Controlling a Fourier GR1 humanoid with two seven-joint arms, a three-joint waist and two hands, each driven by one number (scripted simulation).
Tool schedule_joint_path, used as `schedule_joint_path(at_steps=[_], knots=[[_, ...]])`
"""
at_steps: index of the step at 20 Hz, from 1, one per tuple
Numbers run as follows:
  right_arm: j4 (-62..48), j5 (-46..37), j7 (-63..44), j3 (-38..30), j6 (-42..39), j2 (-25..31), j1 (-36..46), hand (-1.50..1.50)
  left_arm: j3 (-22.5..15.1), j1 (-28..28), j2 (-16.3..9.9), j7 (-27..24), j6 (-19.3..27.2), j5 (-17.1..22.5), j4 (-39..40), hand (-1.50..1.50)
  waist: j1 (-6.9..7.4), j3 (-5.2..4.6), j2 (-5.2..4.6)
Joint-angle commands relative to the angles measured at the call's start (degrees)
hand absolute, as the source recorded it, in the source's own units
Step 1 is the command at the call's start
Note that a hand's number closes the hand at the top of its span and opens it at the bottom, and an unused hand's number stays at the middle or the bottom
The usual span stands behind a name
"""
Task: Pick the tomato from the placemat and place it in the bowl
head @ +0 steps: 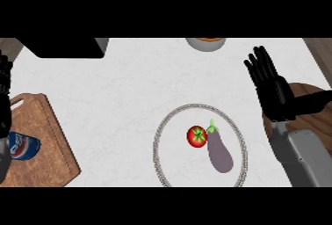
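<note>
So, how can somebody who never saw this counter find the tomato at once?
Look for the round white placemat with a beaded rim, on the counter. Two things lie on it: the tomato is the small red ball with a green stem, touching the long purple eggplant.

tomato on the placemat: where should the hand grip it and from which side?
Grip the tomato round its red body, coming from above with a slight bias to its left. It is small and round, lying with its green stem facing up; the eggplant sits close against its right side and leaves little finger room there. The right hand is open and nearest, up and to the right of the placemat.
</note>
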State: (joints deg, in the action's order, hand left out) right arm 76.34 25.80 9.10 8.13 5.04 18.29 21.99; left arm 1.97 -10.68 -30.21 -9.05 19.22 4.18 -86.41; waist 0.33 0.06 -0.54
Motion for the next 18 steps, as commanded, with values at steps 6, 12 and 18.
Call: schedule_joint_path(at_steps=[6, 12, 18], knots=[[4.39, -5.24, -1.98, 7.0, 0.57, -2.18, -1.98, 1.5, -17.92, 0.25, 10.02, 5.5, -14.96, 4.73, -1.11, 0.0, -2.91, -0.15, 0.63], [-8.22, -16.31, 5.14, 11.46, 6.58, -6.77, -3.49, -1.5, -20.65, 2.53, 12.97, 6.38, -18.86, 6.76, 0.39, 0.0, 0.21, -0.02, 0.26], [-5.37, -30.72, -4.38, 19.7, 4.81, 3.55, 1.88, -1.5, -20.39, 2.71, 12.45, 10.0, -18.2, 6.34, -3.62, 0.0, 0.18, -0.12, 0.7]])
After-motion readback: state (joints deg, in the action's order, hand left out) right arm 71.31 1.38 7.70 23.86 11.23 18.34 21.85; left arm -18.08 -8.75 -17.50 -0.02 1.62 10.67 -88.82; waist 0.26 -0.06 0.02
